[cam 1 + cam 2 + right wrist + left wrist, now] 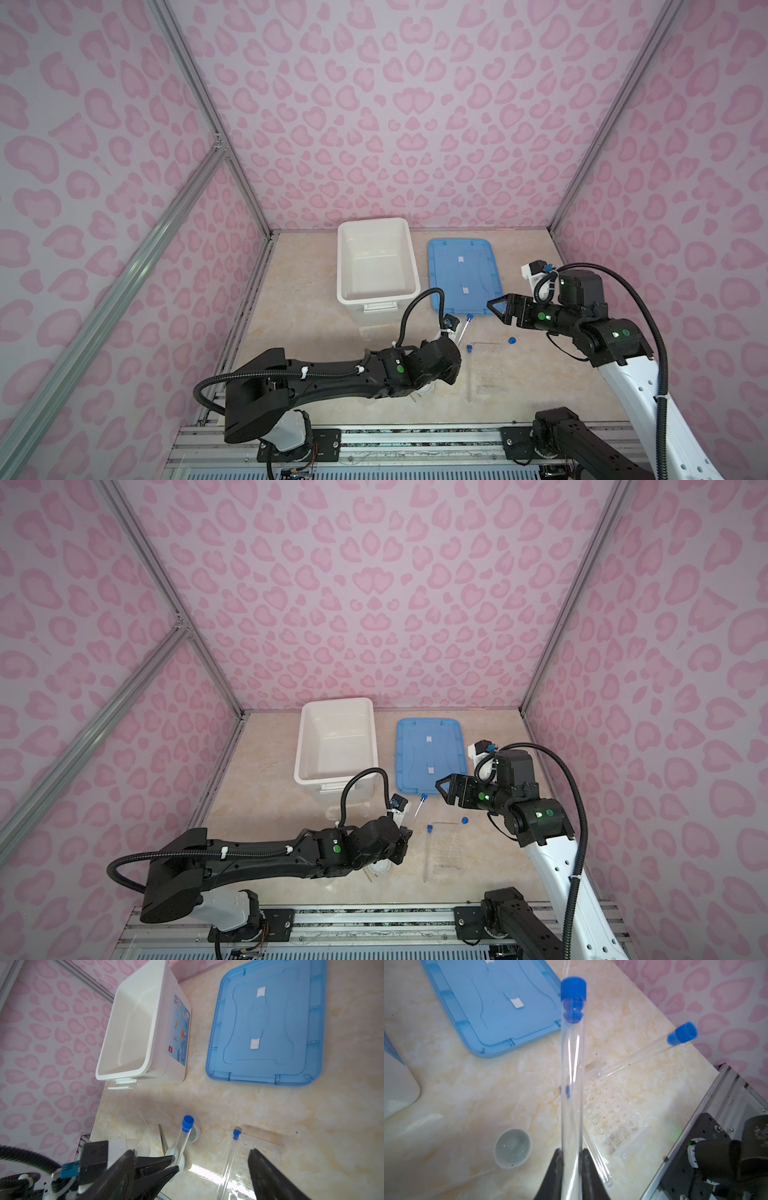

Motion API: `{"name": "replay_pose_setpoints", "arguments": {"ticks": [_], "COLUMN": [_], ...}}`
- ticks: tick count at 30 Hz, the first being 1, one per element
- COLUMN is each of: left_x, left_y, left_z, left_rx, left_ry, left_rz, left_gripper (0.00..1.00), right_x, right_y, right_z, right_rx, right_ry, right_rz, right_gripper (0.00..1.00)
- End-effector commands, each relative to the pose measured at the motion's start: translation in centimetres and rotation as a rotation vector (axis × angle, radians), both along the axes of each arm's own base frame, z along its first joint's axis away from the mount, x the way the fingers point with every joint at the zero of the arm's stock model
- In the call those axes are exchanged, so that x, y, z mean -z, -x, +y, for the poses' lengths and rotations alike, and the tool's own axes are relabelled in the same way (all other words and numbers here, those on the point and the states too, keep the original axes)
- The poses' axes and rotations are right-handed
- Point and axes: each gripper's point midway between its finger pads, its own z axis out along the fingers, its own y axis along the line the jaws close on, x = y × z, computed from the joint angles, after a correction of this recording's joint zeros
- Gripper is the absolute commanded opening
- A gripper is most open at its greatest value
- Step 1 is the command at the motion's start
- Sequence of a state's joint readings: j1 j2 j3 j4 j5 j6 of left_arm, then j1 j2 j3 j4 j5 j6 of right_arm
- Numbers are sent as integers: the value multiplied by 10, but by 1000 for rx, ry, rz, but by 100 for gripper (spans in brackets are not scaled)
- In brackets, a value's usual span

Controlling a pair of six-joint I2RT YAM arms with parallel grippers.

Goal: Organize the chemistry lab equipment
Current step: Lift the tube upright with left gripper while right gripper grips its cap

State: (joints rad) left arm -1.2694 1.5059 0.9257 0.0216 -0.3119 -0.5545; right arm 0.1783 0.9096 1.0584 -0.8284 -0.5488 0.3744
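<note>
Left wrist view: a long, clear, cylindrical tube with a blue cap is pinched, tilted, by the left gripper above the glossy, marbled beige desk, near a flat, clear, dimpled rack. The right gripper is spread wide, empty.

The white box carries a blue printed sticker on its side wall, with a small red logo square at one corner. The lettering is too small and blurred to read.
</note>
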Motion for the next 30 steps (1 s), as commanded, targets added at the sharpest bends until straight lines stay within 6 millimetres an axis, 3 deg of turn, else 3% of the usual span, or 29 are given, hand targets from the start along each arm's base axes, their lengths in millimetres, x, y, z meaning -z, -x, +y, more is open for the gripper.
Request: {"name": "replay_pose_setpoints", "arguments": {"ticks": [1,6,15,30], "left_x": [-35,-46,-44,-38], "left_y": [-5,3,10,10], "left_z": [-2,6,13,12], "left_rx": [13,30,44,44], "left_ry": [111,135,135,120], "left_rz": [-105,-138,-138,-135], "left_gripper": [13,13,13,13], "right_x": [-4,6,18,27], "right_y": [4,5,2,6], "right_z": [20,52,77,81], "right_rx": [-88,-178,-211,-221], "right_ry": [-43,-49,-77,-66], "right_rz": [12,46,66,82], "right_gripper": [84,75,59,28]}}
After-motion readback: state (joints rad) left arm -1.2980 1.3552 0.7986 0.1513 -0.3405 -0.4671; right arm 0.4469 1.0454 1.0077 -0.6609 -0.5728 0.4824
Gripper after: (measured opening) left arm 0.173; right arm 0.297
